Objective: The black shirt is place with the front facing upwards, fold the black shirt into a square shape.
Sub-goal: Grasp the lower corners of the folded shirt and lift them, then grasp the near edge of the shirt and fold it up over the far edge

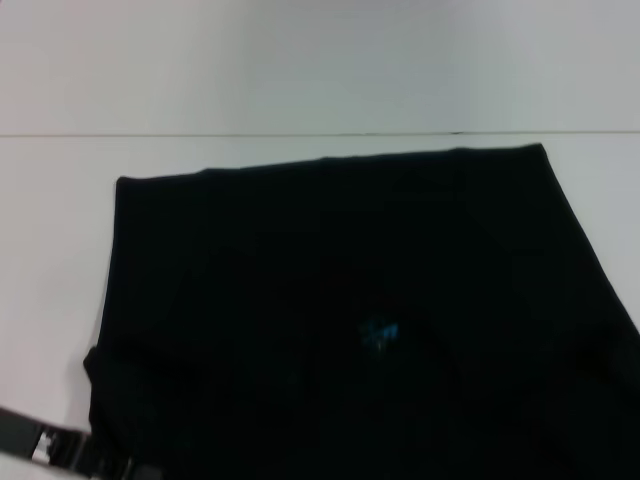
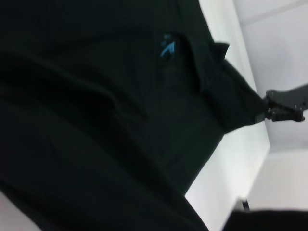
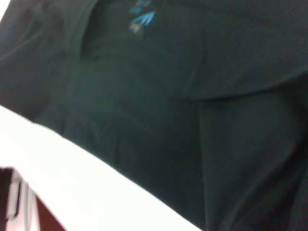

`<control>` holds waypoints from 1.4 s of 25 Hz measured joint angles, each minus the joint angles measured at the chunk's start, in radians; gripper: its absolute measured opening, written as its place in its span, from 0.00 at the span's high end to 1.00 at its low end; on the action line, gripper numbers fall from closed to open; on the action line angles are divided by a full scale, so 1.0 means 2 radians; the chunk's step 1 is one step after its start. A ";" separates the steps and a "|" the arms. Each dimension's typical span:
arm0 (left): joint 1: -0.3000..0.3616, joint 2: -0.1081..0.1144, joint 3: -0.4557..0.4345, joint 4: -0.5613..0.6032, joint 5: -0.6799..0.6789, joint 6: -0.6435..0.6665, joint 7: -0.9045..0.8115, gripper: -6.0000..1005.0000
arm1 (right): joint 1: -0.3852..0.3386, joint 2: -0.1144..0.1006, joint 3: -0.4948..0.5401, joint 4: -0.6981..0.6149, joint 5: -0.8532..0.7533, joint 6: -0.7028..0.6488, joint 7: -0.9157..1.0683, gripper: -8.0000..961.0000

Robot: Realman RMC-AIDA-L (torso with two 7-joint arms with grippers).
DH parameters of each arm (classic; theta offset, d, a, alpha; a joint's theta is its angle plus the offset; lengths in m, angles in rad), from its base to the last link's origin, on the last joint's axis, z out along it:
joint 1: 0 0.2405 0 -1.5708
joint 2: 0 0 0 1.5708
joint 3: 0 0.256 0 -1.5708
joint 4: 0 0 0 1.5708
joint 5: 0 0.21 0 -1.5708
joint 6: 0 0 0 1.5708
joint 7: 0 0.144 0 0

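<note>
Left claw sits low at the near left edge of the black shirt; I can't tell its grip. Shirt is partly lifted off the white bench. Right claw pinches a sleeve corner. Folding's barely begun; next I carry the edge across.

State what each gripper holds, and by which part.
A gripper in the left wrist view meets a raised corner of the black shirt, apparently pinching it. It is the right arm's; any other hold cannot be told.
</note>
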 joint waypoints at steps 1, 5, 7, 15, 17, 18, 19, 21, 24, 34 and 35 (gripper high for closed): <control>0.000 -0.001 0.001 0.000 0.007 0.007 0.001 0.98 | -0.002 0.003 -0.002 0.005 -0.009 -0.007 -0.008 0.93; 0.000 -0.001 0.016 -0.004 0.026 0.033 0.006 0.98 | -0.006 0.015 -0.006 0.022 -0.040 -0.022 -0.039 0.93; -0.002 -0.003 0.023 -0.004 0.029 0.037 0.010 0.98 | -0.007 0.017 -0.003 0.030 -0.045 -0.017 -0.048 0.93; -0.016 -0.001 -0.049 -0.004 0.003 0.008 0.025 0.98 | -0.001 0.010 0.093 0.035 -0.019 0.008 -0.048 0.93; -0.021 -0.001 -0.081 -0.005 0.001 -0.011 0.022 0.98 | 0.000 0.007 0.120 0.038 0.004 0.018 -0.040 0.93; -0.023 -0.001 -0.113 -0.005 0.000 -0.029 0.016 0.98 | 0.001 0.007 0.130 0.039 0.017 0.026 -0.034 0.93; -0.025 -0.002 -0.143 -0.005 0.000 -0.050 0.008 0.98 | 0.000 0.007 0.141 0.041 0.032 0.035 -0.027 0.93; -0.025 -0.004 -0.183 -0.006 0.000 -0.091 -0.004 0.98 | -0.002 0.009 0.159 0.051 0.068 0.068 -0.013 0.93; -0.025 -0.009 -0.232 -0.017 -0.006 -0.158 -0.006 0.98 | -0.004 0.010 0.175 0.078 0.122 0.122 -0.006 0.93; -0.020 -0.041 -0.251 -0.044 -0.112 -0.285 0.047 0.98 | 0.004 0.049 0.186 0.131 0.272 0.294 -0.017 0.93; -0.019 -0.044 -0.252 -0.044 -0.123 -0.298 0.051 0.98 | 0.006 0.053 0.185 0.131 0.276 0.305 -0.017 0.93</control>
